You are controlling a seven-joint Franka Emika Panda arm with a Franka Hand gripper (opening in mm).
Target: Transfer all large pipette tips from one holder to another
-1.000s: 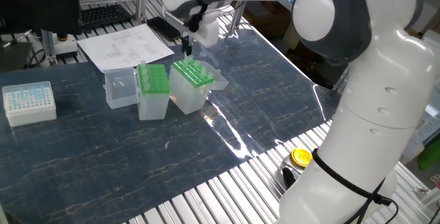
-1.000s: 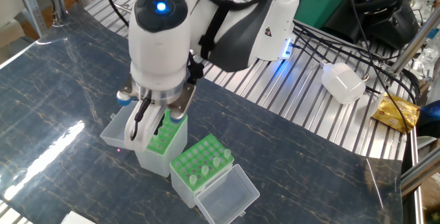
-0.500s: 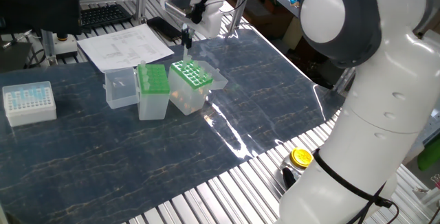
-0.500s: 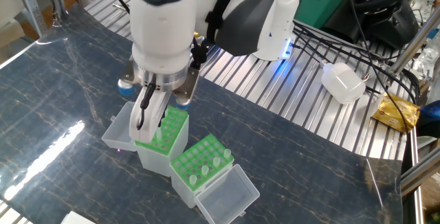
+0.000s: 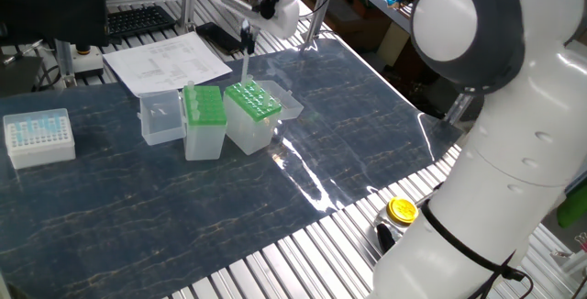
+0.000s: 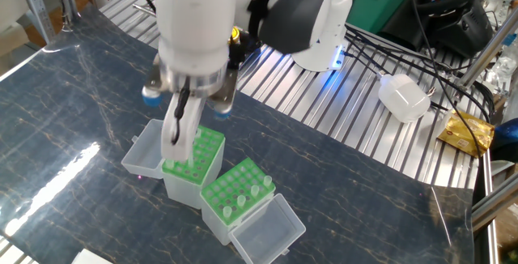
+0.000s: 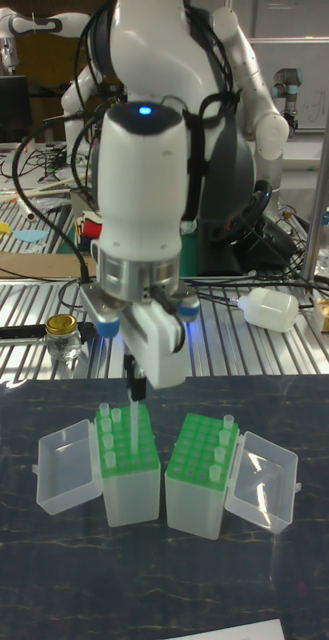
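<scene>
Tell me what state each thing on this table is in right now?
Claw: shut on a large pipette tip, which hangs upright.
Wider green-topped box: lid open, some tips standing in it, under the claw.
Narrower green-topped box: lid open, some tips standing in it.
Yellow-capped jar: capped.

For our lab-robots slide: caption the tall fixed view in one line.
Robot gripper holds a pipette tip above the left green-topped box, with a second green-topped box alongside.
</scene>
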